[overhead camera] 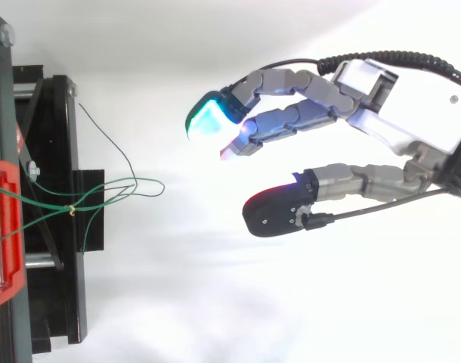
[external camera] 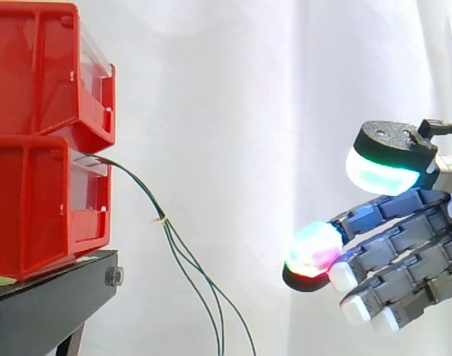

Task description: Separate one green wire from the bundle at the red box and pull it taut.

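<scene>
Approaching seems the step in hand: the hand (overhead camera: pixel 397 113) hangs with fingers and thumb spread apart, holding nothing. The green wires (external camera: pixel 164 221) droop from the red box (external camera: pixel 41 208), well ahead of its fingertips. Next it likely must reach forward and pinch one strand.

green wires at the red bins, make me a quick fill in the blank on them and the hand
1. The thin green wires come out of the ____ of the two stacked red plastic bins.
2. Below the small pale tie that binds them, the wires hang ____, not taut.
3. The hand is apart from the wires, with relaxed fingers that hold nothing, so it is ____.

Missing words: lower; slack; open
</scene>
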Robot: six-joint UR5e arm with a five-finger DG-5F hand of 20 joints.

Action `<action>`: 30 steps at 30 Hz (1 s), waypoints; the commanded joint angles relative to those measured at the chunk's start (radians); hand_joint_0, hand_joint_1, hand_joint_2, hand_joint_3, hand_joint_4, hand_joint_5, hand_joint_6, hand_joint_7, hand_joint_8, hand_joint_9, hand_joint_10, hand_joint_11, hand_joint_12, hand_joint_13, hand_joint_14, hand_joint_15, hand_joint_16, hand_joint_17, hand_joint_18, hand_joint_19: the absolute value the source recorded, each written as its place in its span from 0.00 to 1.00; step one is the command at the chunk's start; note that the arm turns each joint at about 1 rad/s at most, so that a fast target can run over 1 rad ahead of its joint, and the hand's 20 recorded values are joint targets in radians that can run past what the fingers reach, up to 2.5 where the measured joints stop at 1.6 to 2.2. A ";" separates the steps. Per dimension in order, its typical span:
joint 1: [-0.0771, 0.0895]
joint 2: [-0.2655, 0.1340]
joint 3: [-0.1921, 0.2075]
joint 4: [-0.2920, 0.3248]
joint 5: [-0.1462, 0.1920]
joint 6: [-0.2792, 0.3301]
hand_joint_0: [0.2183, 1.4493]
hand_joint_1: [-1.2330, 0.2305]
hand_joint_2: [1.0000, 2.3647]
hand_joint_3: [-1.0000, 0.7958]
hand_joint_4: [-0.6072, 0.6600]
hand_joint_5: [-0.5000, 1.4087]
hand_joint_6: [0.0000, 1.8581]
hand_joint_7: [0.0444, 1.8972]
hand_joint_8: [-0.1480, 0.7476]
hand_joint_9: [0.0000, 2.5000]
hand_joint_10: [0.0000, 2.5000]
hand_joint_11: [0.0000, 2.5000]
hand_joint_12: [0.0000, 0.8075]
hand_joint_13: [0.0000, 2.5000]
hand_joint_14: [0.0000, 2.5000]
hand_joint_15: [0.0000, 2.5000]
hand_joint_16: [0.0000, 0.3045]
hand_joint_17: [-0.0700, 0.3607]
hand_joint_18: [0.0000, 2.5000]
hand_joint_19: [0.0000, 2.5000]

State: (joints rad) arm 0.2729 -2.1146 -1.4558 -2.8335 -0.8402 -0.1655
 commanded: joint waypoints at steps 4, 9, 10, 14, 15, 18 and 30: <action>-0.006 -0.008 0.000 0.045 0.007 -0.028 0.25 0.41 0.00 0.28 0.67 0.17 0.27 0.43 0.47 0.30 0.01 0.21 0.46 0.32 0.01 0.15 0.17 0.43 0.26 0.15; -0.009 -0.008 0.000 0.095 0.023 -0.088 0.25 0.41 0.00 0.28 0.67 0.17 0.27 0.43 0.47 0.30 0.01 0.21 0.45 0.32 0.01 0.15 0.17 0.43 0.26 0.16; -0.011 -0.008 0.000 0.100 0.024 -0.094 0.25 0.41 0.00 0.28 0.67 0.17 0.27 0.43 0.47 0.30 0.01 0.21 0.45 0.32 0.01 0.15 0.17 0.43 0.26 0.15; -0.015 -0.024 0.000 0.131 0.030 -0.120 0.25 0.41 0.00 0.28 0.68 0.17 0.27 0.43 0.47 0.30 0.01 0.21 0.45 0.32 0.01 0.15 0.17 0.43 0.26 0.15; -0.020 -0.027 0.000 0.132 0.026 -0.109 0.25 0.41 0.00 0.28 0.68 0.17 0.27 0.43 0.47 0.30 0.01 0.21 0.45 0.32 0.01 0.15 0.17 0.43 0.26 0.15; -0.023 -0.044 0.011 0.144 0.023 -0.094 0.25 0.42 0.00 0.28 0.68 0.17 0.27 0.43 0.47 0.30 0.01 0.21 0.45 0.32 0.01 0.15 0.17 0.43 0.26 0.16; -0.029 -0.093 0.055 0.243 0.024 -0.178 0.25 0.41 0.00 0.28 0.68 0.17 0.27 0.43 0.46 0.30 0.01 0.21 0.45 0.31 0.01 0.15 0.17 0.44 0.26 0.16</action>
State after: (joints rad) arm 0.2486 -2.1731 -1.4302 -2.6100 -0.8144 -0.3403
